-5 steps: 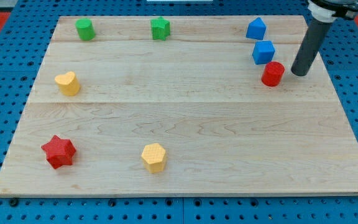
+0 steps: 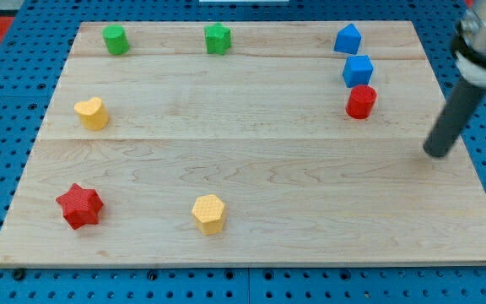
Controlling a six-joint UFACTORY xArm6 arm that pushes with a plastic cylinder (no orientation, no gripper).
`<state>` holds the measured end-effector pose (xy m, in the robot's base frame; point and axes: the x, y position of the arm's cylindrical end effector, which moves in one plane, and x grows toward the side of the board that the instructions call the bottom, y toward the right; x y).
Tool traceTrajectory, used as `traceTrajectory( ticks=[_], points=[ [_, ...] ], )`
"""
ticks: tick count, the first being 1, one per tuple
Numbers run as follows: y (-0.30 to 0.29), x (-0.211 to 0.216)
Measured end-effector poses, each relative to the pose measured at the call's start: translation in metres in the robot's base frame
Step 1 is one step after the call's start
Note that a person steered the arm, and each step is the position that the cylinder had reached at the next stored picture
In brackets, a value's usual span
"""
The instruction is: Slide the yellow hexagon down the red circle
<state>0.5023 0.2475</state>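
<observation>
Wooden board point(image 2: 251, 169) bearing 8 blocks, with my tip point(image 2: 435, 154) near the view's right edge. The arm carries no claw, only a straight dark rod, so nothing opens, closes or clamps. The yellow hexagon point(image 2: 209, 213) lies near the view's bottom, left of centre, at roughly 7 o'clock from the red circle point(image 2: 361, 101) and well apart from it. The red circle sits in the upper right, touching or just below a blue block point(image 2: 358, 70), with a second blue block point(image 2: 348, 39) above that. My tip stands at about 4 o'clock from the red circle, apart from it, and far from the yellow hexagon, touching no block. Other blocks: a green cylinder point(image 2: 115, 39), a green star point(image 2: 218, 38), a yellow heart point(image 2: 92, 112) and a red star point(image 2: 79, 205). Judged progress: no part of the task appears done; the tip must reach the hexagon and push it rightward and upward to a spot just below the red circle.
</observation>
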Motion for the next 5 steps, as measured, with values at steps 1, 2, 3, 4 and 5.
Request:
traceTrajectory(
  ticks=[1,2,3,4,5],
  points=[
    [-0.055,0.055],
    [-0.117,0.088],
    [-0.156,0.116],
    [-0.190,0.116],
    [-0.246,0.112]
  ],
)
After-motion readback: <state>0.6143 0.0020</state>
